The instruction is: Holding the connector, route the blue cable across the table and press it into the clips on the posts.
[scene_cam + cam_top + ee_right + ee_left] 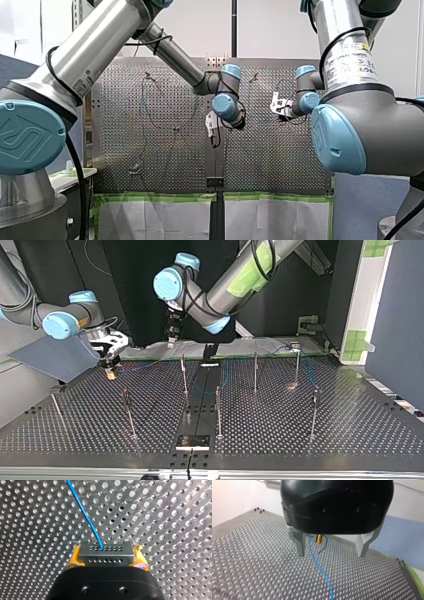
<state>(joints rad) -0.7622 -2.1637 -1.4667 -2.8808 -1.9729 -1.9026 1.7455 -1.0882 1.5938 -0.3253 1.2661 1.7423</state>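
1. Blue cable [88,517] entered the top face of the grey connector [105,553], the thing nearest the right wrist camera. My right gripper [105,556] was clamped on that connector, its yellow pads [72,560] pressed against the block's two ends.
2. Ahead of those jaws the cable led away in a single line over the perforated table [175,530].
3. My left gripper [331,548] hung above the table with its metal fingers [300,543] spread wide and nothing between them. The cable hung over the plate below and beyond the gap, touching neither finger.
4. Past those fingers a small orange-yellow piece [319,538] showed near the cable's far stretch; what it was could not be told from there.
5. In the top view my right gripper sat low over the table's far left part. My left gripper hung higher, near the middle of the far edge, well apart from it.
6. Thin upright posts [218,410] stood scattered across the table. Blue cable ran among those in the top view's right half, but whether it sat in any clip could not be told.
7. Beyond the table's edge lay white sheets [160,217] bordered with green tape [160,197].
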